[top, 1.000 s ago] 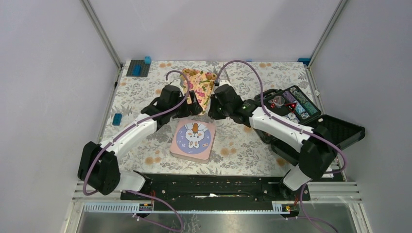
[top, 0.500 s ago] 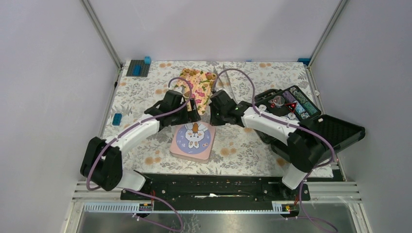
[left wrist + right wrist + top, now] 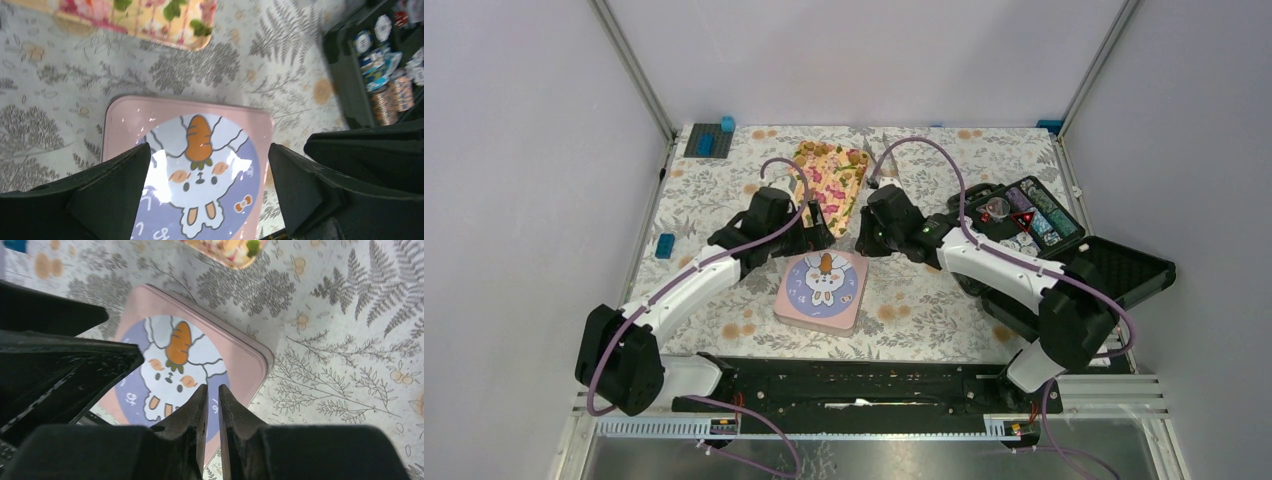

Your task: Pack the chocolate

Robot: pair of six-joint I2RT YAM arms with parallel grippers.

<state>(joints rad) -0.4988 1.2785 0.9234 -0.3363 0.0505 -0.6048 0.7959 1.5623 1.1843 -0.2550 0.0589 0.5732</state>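
Note:
The chocolate [image 3: 816, 151] is a cluster of small golden-brown lumps at the far end of the floral tray [image 3: 834, 185]. A pink square tin [image 3: 821, 289] with a rabbit-and-carrot lid lies closed just in front of the tray. It also shows in the left wrist view [image 3: 190, 165] and in the right wrist view [image 3: 170, 360]. My left gripper [image 3: 821, 236] [image 3: 209, 150] is wide open and empty above the tin's far edge. My right gripper [image 3: 865, 240] [image 3: 213, 386] is shut on nothing, over the tin's far right corner.
An open black case [image 3: 1027, 213] with striped chips [image 3: 385, 97] stands at the right, its lid [image 3: 1129, 268] folded out. A grey baseplate [image 3: 708, 140] with blue bricks sits at the back left. A loose blue brick [image 3: 665, 245] lies at the left.
Both grippers have drawn back from the tray's near end toward the pink tin. The tin and tray have not moved.

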